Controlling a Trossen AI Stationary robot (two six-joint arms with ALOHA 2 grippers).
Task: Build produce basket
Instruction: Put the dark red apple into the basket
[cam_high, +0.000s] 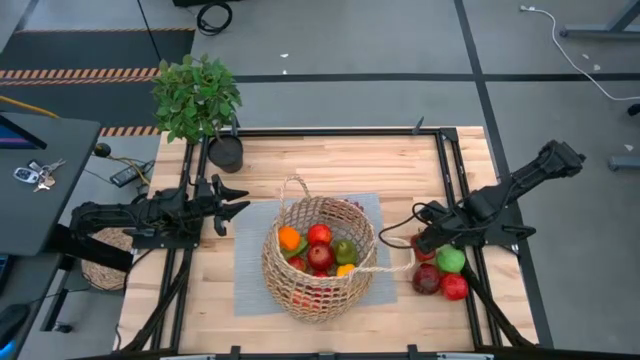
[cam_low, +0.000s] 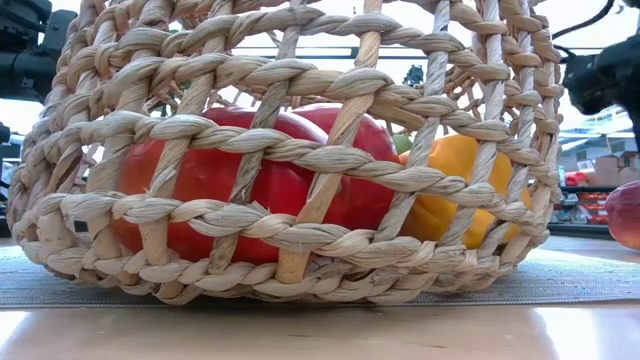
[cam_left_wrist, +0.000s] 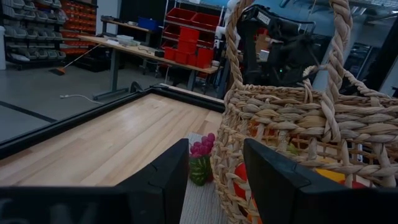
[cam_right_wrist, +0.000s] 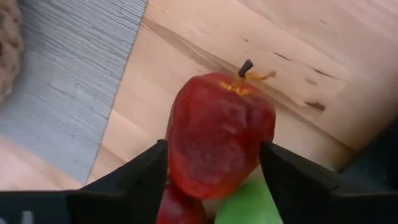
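The basket (cam_high: 318, 258), round, tan and openly woven with thin loop handles, is sitting on a grey mat (cam_high: 250, 262) in the middle of the wooden counter (cam_high: 330, 160). Inside it, red, orange, green and yellow produce (cam_high: 320, 250) is lying piled together, showing through the gaps in the weave. The right tool (cam_right_wrist: 214, 165) is opening over a red apple (cam_right_wrist: 217, 134) with a short brown stem, just beside a green fruit (cam_high: 451, 260) and two more red fruits (cam_high: 440, 282) on the counter to the right of the basket. The left tool (cam_high: 238, 200) is hovering to the basket's left, fingers partly open.
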